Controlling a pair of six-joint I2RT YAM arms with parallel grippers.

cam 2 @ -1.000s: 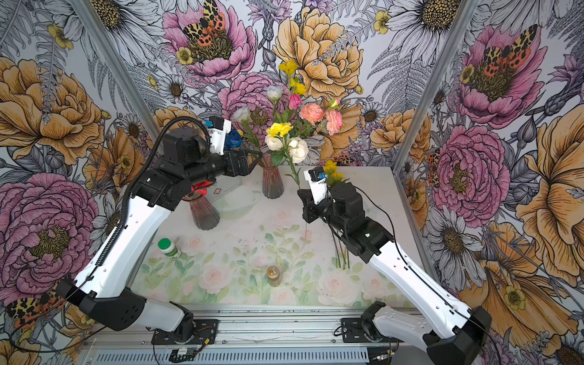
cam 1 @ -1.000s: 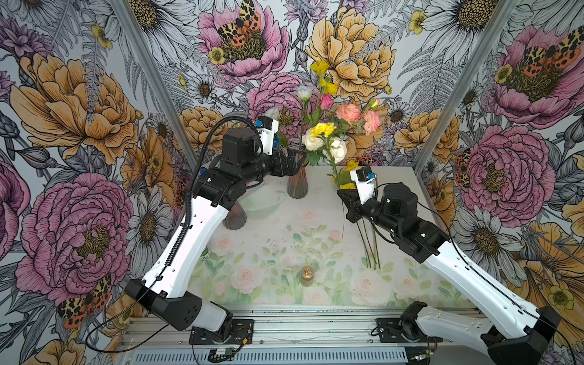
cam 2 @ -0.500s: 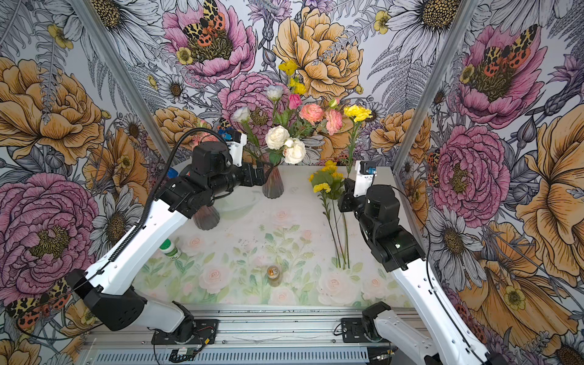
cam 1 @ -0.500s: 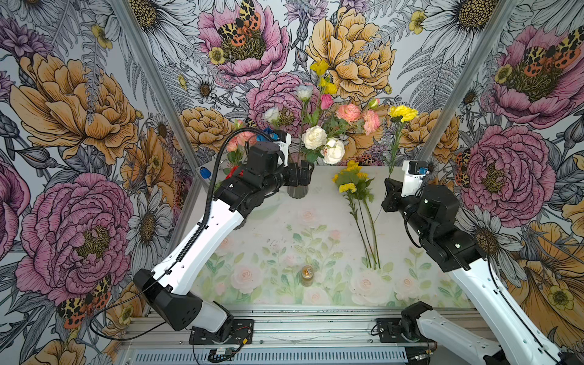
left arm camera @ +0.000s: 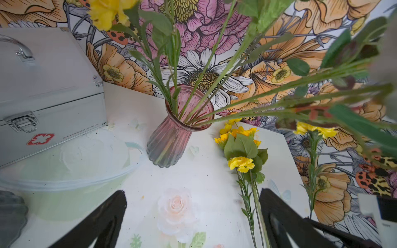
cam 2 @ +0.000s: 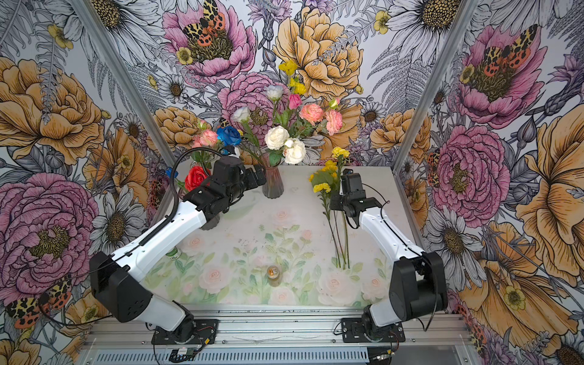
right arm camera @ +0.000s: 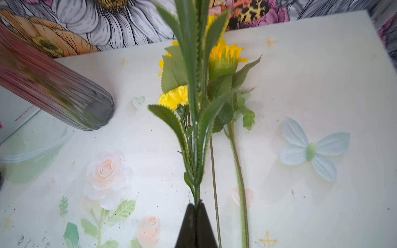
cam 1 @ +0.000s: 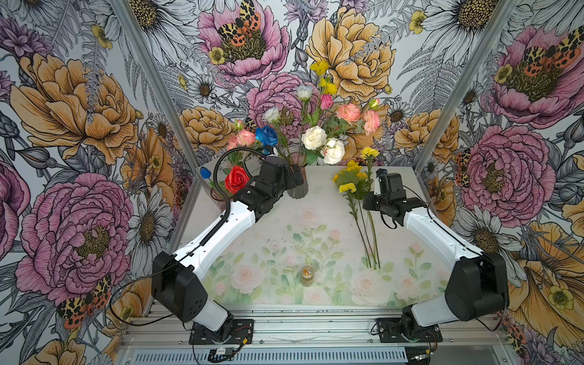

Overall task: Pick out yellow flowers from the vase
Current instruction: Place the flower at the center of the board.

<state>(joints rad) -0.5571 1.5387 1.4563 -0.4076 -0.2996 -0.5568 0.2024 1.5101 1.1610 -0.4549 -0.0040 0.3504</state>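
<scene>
Stem (cam 1: 368, 175) of a yellow flower (cam 1: 369, 152) pinched in the right hand (cam 1: 367, 203) in both top views, others (cam 1: 347, 188) lying on the tabletop (cam 1: 316, 221) by the vase (cam 1: 299, 190). Left wrist: left hand (left arm camera: 192, 192) spread wide. Right wrist: clamped on that stem.

Floral table (cam 1: 319, 202), ribbed vase (cam 1: 297, 187), yellow flowers (cam 1: 347, 188), small jar (cam 1: 307, 274)

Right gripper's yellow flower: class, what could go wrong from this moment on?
The right gripper pinches the held yellow flower on its thin stem; it could slip or twist out. The left gripper, open close to the vase, could tip it reaching for the yellow blooms there.
</scene>
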